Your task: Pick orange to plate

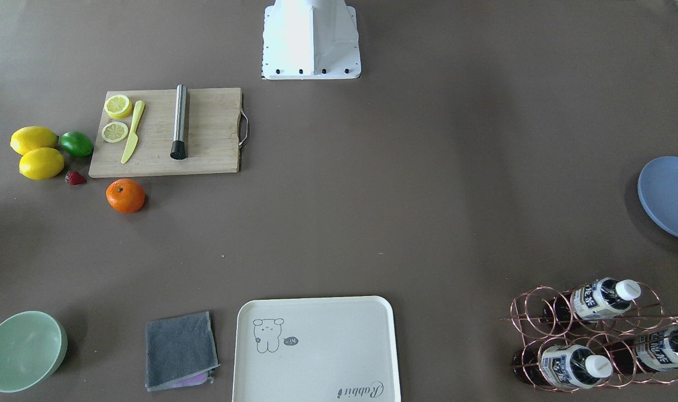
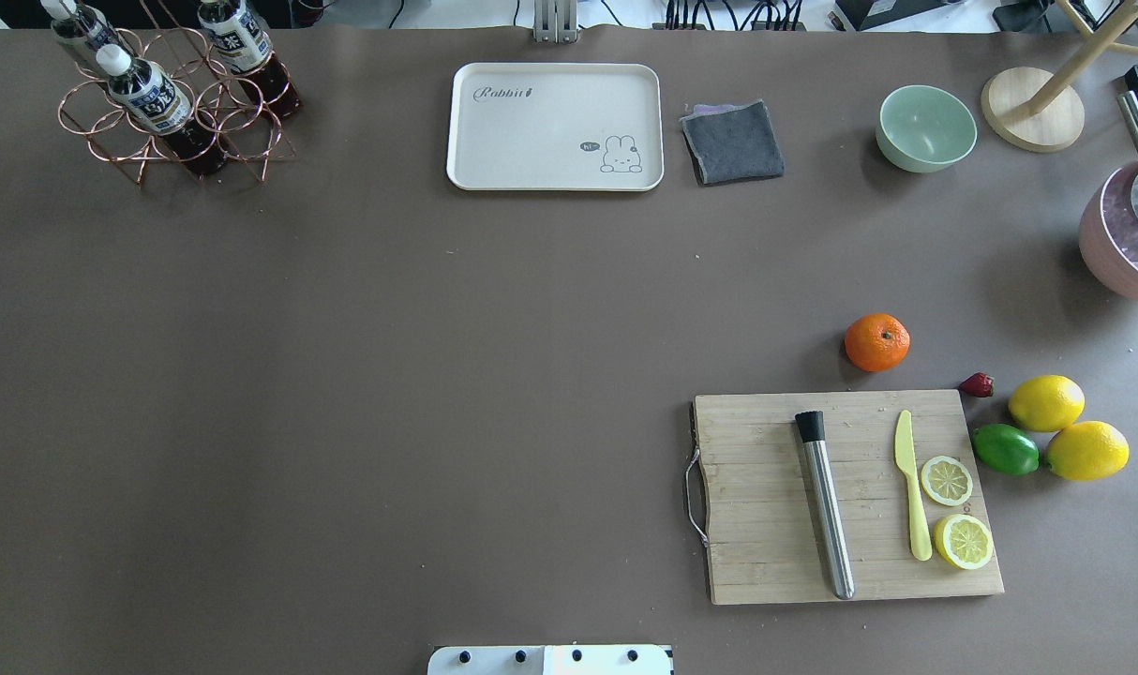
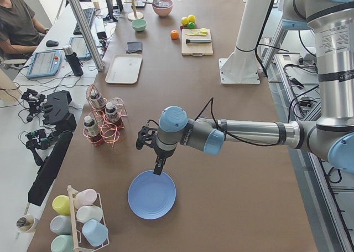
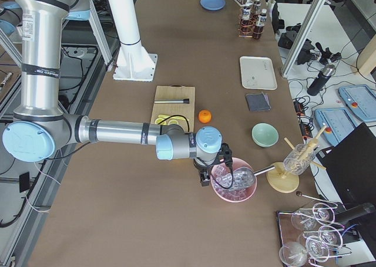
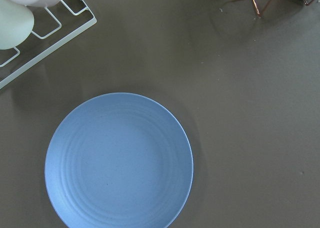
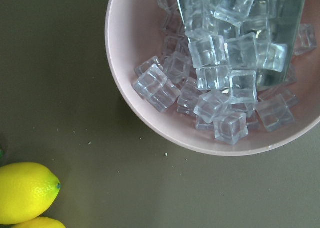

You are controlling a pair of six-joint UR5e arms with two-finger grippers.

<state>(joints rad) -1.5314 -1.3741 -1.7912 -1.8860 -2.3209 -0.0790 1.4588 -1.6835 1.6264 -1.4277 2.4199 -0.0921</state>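
The orange [image 1: 125, 196] [image 2: 876, 342] rests on the brown table just beyond the cutting board's far edge, alone and untouched; it also shows small in both side views [image 3: 175, 35] [image 4: 204, 116]. At the table's left end lies the periwinkle-blue plate [image 3: 152, 194] [image 5: 119, 162] [image 1: 669, 196], with nothing on it. My left gripper [image 3: 159, 168] hangs well above the plate's far rim; it is open. My right gripper [image 4: 204, 178] hovers beside a pink bowl of ice, well away from the orange, and is open too.
A wooden cutting board [image 2: 846, 495] carries a steel muddler, a yellow knife and lemon slices. Two lemons [image 2: 1068, 427], a lime [image 2: 1005, 448] and a strawberry lie beside it. A cream tray [image 2: 555, 127], grey cloth, green bowl [image 2: 925, 127], bottle rack [image 2: 171, 94] and ice bowl [image 6: 150, 118] stand around.
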